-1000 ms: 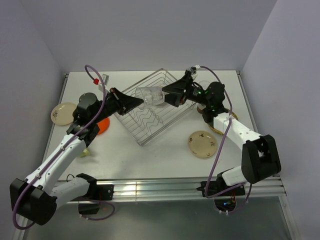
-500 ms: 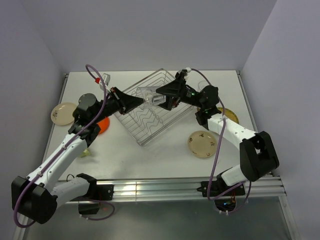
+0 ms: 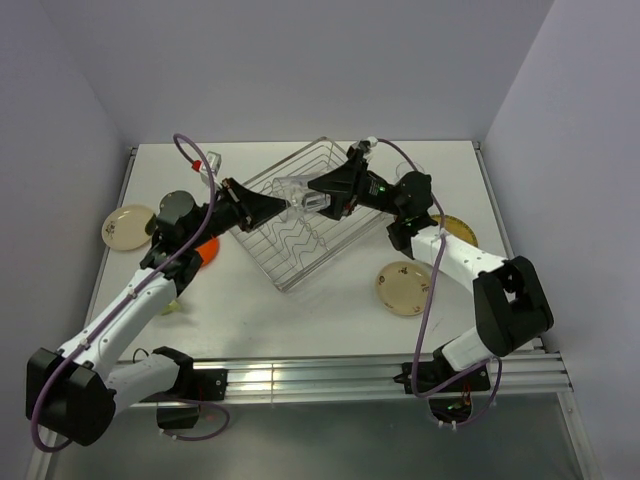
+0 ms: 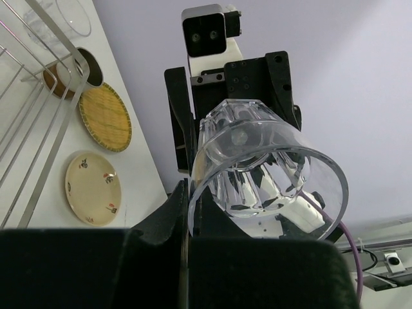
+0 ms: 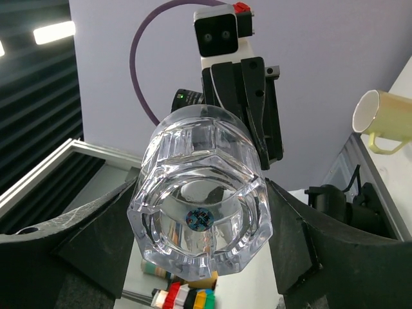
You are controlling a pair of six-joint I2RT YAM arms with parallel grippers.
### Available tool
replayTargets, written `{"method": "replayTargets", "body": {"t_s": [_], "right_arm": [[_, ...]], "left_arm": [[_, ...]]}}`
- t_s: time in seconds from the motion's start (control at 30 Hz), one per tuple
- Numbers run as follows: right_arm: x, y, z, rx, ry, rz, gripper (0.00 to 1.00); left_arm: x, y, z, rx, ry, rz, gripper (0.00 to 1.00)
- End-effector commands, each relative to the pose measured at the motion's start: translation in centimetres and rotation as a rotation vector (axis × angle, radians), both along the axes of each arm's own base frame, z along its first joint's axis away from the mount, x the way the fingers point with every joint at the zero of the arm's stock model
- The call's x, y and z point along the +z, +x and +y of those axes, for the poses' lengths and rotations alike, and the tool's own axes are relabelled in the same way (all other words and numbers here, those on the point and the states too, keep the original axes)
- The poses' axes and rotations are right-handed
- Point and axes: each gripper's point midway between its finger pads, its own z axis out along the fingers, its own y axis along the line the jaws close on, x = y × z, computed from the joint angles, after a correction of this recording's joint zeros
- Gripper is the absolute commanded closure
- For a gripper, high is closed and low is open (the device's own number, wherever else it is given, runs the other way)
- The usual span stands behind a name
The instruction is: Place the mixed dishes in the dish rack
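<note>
Clear faceted glass (image 3: 298, 189) sideways above silver wire rack (image 3: 300, 245).

The table (image 3: 300, 310) is white and matt and fills the middle of the top view; along its lower edge runs a silver aluminium rail (image 3: 330, 375), and at the bottom of the frame lies a strip of grey floor (image 3: 330, 450); the back wall (image 3: 300, 60) is pale lilac; a left wall (image 3: 45, 140) and a right wall (image 3: 590, 130) close the corner (both in the same tint); the light is soft and even; at the upper left of the right wrist view a dark slatted surface (image 5: 32, 129) carries a bright light strip (image 5: 55, 31).
</note>
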Motion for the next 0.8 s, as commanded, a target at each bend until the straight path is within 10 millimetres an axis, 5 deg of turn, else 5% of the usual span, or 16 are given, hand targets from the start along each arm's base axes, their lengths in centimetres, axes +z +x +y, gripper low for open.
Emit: {"method": "replayTargets", "body": {"t_s": [0.0, 0.1, 0.23, 0.47, 0.5, 0.53, 0.63, 0.77], "right_arm": [[2.0, -0.1, 0.0, -0.014, 0.047, -0.112, 0.60], [1.7, -0.2, 0.2, -0.011, 0.031, -0.193, 0.79], [1.9, 0.1, -0.2, -0.007, -0.002, -0.355, 1.00], [-0.5, 3.7, -1.6, -0.032, -0.192, -0.579, 1.00], [-3.7, 5.1, -1.8, -0.045, -0.328, -0.601, 1.00], [-3.0, 6.3, -2.0, -0.081, -0.414, -0.692, 1.00], [-7.6, 9.3, -3.6, -0.121, -0.822, -0.907, 1.00], [-11.5, 12.2, -5.2, -0.097, -1.059, -0.974, 1.00]], "left_arm": [[0.7, -0.6, -0.2, -0.036, -0.020, -0.054, 0.96], [0.2, -0.6, 0.0, -0.022, -0.003, -0.035, 0.53], [-0.1, 0.3, 1.4, 0.090, 0.101, -0.059, 0.30], [-3.6, 0.8, 6.0, 0.315, 0.361, 0.004, 0.26], [-4.3, 1.2, 7.3, 0.384, 0.400, 0.022, 0.26], [-5.7, 1.1, 7.9, 0.409, 0.438, 0.061, 0.26], [-10.7, 0.7, 9.4, 0.453, 0.540, 0.205, 0.28], [-14.7, 0.5, 10.0, 0.474, 0.588, 0.313, 0.31]]}}
